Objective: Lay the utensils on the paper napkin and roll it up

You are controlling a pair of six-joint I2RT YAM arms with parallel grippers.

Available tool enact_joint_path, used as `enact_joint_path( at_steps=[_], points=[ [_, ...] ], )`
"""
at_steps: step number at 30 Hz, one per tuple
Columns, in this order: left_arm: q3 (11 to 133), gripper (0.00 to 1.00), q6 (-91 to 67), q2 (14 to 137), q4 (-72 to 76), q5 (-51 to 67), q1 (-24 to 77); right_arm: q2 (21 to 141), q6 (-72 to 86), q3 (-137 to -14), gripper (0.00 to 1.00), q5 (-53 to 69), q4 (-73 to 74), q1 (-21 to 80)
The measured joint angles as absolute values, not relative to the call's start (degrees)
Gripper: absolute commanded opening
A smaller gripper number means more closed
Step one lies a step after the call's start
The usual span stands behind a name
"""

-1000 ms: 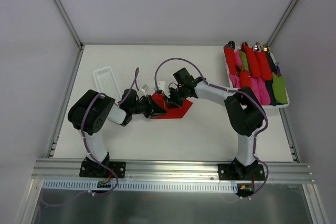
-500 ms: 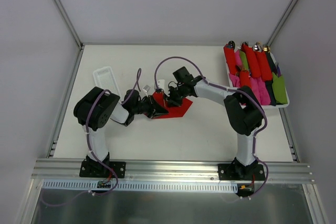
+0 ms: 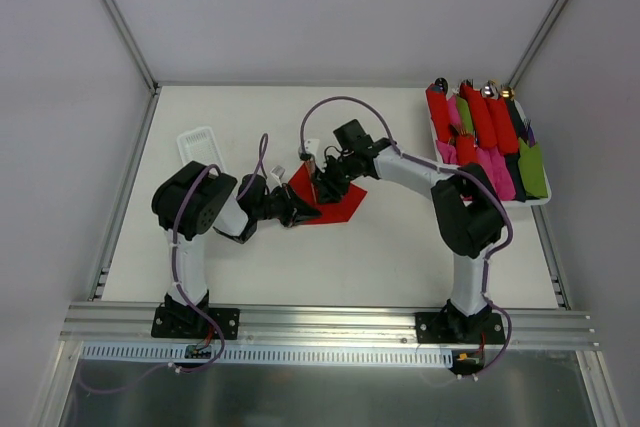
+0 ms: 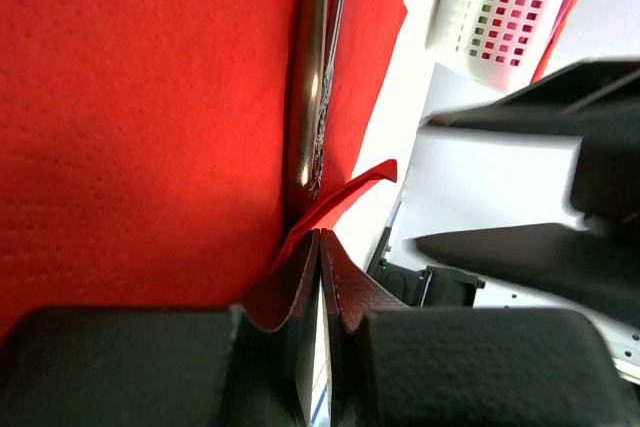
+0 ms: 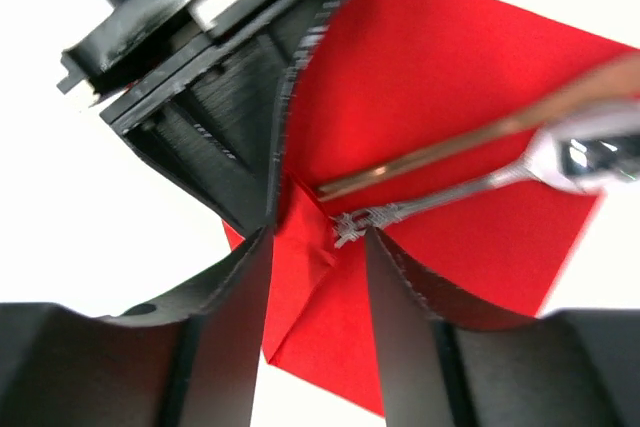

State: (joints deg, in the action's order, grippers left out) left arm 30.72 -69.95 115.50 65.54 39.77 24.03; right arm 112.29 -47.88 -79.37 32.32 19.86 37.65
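Note:
The red paper napkin (image 3: 345,205) lies mid-table, and it fills the left wrist view (image 4: 150,127). Two slim utensils, one brown and one silvery, lie side by side on it; in the right wrist view (image 5: 440,152) one ends in a shiny head (image 5: 590,152). My left gripper (image 3: 303,213) is shut on the napkin's lifted corner (image 4: 340,192), right by the handle ends. My right gripper (image 3: 322,190) is open, its jaws (image 5: 318,247) straddling the folded corner, close against the left gripper. In the top view the grippers partly hide the utensils.
A white tray (image 3: 545,202) at the right holds several red, pink and green rolled bundles (image 3: 480,122). A white slotted basket (image 3: 195,139) lies at the left, behind my left arm.
My left arm's elbow has swung right and its gripper has come down slightly. My right gripper has risen a little over the corner.

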Motion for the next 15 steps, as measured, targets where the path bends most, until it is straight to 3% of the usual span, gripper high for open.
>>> enact_joint_path(
  at_steps=[15],
  points=[
    [30.7, 0.04, -71.75, 116.99, 68.34, 39.77, 24.03, 107.22, -16.43, -75.53, 0.49, 33.63, 19.11, 18.74]
  ],
)
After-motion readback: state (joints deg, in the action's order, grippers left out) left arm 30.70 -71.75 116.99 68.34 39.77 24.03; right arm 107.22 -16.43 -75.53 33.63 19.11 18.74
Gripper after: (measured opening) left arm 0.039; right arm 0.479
